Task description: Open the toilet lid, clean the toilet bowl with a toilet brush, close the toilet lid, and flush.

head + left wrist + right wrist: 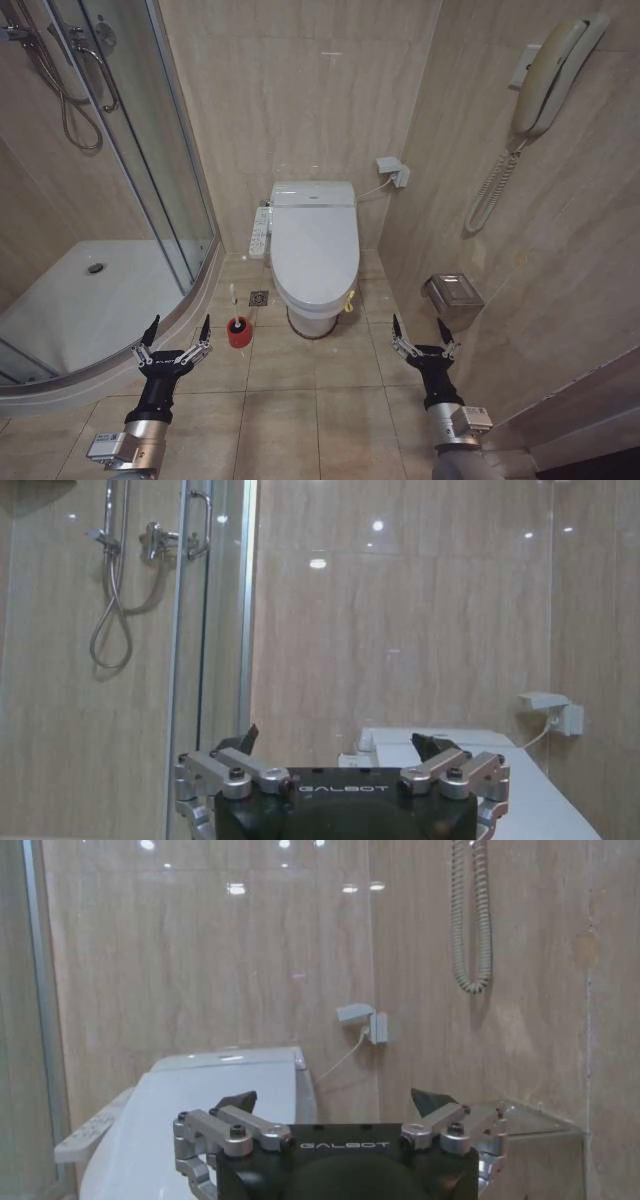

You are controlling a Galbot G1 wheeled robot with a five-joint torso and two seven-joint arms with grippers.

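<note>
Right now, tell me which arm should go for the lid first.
Probably the right. The toilet lid is down, and both grippers are open and empty. The right gripper hangs nearer the lid's front edge, while the left gripper sits beside the toilet brush, suiting it for that later.

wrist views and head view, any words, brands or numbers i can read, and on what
"GALBOT": on the black body of the left gripper, left wrist view.
"GALBOT": on the black body of the right gripper, right wrist view.
White button panel beside the glossy white oval toilet lid: markings too small to read.
</note>
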